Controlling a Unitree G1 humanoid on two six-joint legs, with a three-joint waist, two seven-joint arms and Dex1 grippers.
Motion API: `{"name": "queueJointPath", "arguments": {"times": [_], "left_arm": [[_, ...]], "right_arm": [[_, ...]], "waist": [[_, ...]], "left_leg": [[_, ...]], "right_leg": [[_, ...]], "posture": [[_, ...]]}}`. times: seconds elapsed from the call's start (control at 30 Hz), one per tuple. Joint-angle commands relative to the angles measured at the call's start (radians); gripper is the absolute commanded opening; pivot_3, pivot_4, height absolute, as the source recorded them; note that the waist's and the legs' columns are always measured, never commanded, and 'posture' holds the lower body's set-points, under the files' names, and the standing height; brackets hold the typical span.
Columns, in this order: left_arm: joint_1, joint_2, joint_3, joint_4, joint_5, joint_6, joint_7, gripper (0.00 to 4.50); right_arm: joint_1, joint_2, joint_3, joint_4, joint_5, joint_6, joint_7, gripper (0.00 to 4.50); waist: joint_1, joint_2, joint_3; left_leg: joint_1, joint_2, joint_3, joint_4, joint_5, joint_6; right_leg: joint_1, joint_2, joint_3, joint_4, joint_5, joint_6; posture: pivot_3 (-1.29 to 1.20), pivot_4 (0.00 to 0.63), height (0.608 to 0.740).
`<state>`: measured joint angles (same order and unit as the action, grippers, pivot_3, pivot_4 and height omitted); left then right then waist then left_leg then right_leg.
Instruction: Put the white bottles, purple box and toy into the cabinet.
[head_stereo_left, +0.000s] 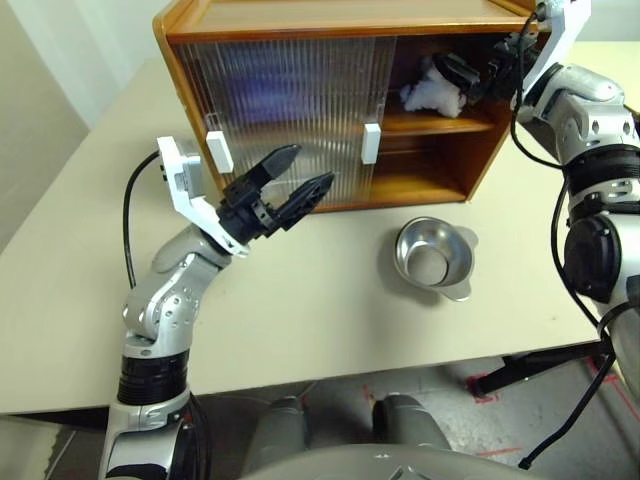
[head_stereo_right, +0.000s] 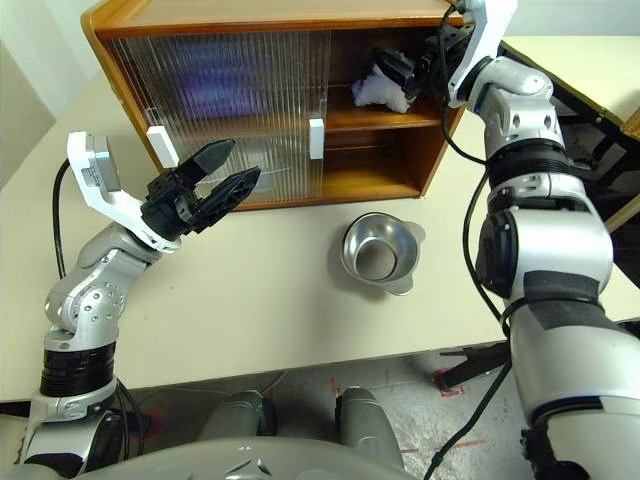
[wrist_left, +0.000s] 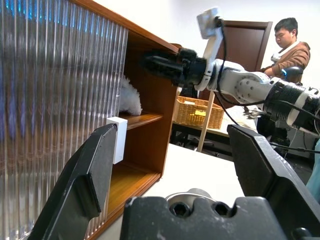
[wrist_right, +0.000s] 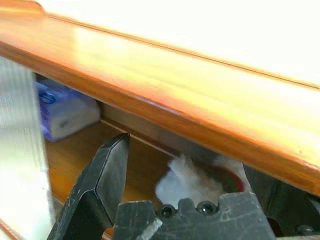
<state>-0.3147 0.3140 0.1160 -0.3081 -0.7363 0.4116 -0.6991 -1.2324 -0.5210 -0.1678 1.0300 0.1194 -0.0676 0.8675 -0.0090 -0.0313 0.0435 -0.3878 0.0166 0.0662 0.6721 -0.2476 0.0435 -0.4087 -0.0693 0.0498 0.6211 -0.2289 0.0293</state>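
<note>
The wooden cabinet (head_stereo_left: 300, 22) stands at the back of the table, its ribbed sliding doors (head_stereo_left: 290, 110) covering the left part and leaving the right side open. The toy (head_stereo_left: 432, 95), fluffy and white, lies on the upper shelf in that open side. My right gripper (head_stereo_left: 462, 78) is open and empty at the opening, just above and beside the toy. The purple box (wrist_right: 65, 112) rests further along the same shelf, behind a door. My left gripper (head_stereo_left: 305, 168) hovers open and empty in front of the left door. The white bottles are hidden.
A shiny metal bowl (head_stereo_left: 432, 257) sits on the table in front of the cabinet's open side. White block handles (head_stereo_left: 371, 142) stick out from the doors. In the left wrist view a person (wrist_left: 287, 45) and a wicker basket (wrist_left: 197, 112) are beyond the table.
</note>
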Motion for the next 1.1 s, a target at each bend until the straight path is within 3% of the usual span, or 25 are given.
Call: {"name": "queueJointPath", "arguments": {"times": [0.03, 0.27, 0.53, 0.63, 0.93, 1.1], "left_arm": [[0.006, 0.004, -0.006, -0.010, -0.005, -0.002, -0.007, 4.50], [-0.004, 0.007, -0.011, 0.002, -0.010, 0.003, -0.017, 4.50], [-0.025, 0.015, -0.015, 0.027, -0.014, 0.010, -0.041, 4.50], [-0.031, 0.017, -0.017, 0.033, -0.016, 0.015, -0.049, 4.50], [-0.046, 0.022, -0.017, 0.047, -0.019, 0.025, -0.061, 4.50], [-0.044, 0.022, -0.017, 0.042, -0.023, 0.034, -0.060, 4.50]], "right_arm": [[0.158, -0.002, -0.013, -0.254, 0.077, 0.146, 0.028, 4.47], [0.530, -0.005, -0.056, -0.871, 0.223, 0.484, -0.093, 4.47], [0.757, -0.025, -0.181, -1.178, 0.390, 0.682, -0.187, 4.47], [0.838, -0.026, -0.231, -1.241, 0.462, 0.739, -0.207, 4.47], [1.105, 0.042, -0.446, -1.357, 0.912, 1.022, -0.320, 4.47], [1.261, 0.059, -0.526, -1.304, 1.282, 1.176, -0.497, 4.47]], "waist": [[0.003, -0.001, 0.000], [0.015, 0.000, 0.000], [0.013, 0.000, 0.000], [0.014, -0.001, -0.001], [-0.004, -0.001, -0.001], [-0.004, -0.001, -0.001]], "left_leg": [[0.000, 0.000, 0.000, 0.000, 0.000, 0.000], [-0.001, 0.000, -0.001, -0.004, 0.000, 0.000], [0.000, -0.001, 0.001, -0.004, 0.000, 0.000], [0.000, -0.001, 0.000, -0.004, 0.000, 0.000], [0.001, -0.001, 0.001, -0.004, 0.001, 0.001], [0.002, 0.000, 0.000, -0.004, 0.000, 0.001]], "right_leg": [[0.000, 0.000, 0.000, 0.000, 0.000, 0.000], [-0.002, -0.001, -0.001, 0.000, 0.000, 0.000], [-0.001, -0.001, -0.001, -0.002, -0.001, 0.001], [0.000, -0.001, -0.001, -0.003, -0.002, 0.002], [0.001, 0.000, 0.000, -0.003, -0.003, 0.005], [0.001, 0.000, 0.000, -0.003, -0.004, 0.004]], "posture": [[0.10, 0.000, 0.740], [0.06, 0.000, 0.740], [0.02, 0.000, 0.740], [0.02, 0.000, 0.740], [0.00, 0.000, 0.740], [0.00, 0.000, 0.740]]}}
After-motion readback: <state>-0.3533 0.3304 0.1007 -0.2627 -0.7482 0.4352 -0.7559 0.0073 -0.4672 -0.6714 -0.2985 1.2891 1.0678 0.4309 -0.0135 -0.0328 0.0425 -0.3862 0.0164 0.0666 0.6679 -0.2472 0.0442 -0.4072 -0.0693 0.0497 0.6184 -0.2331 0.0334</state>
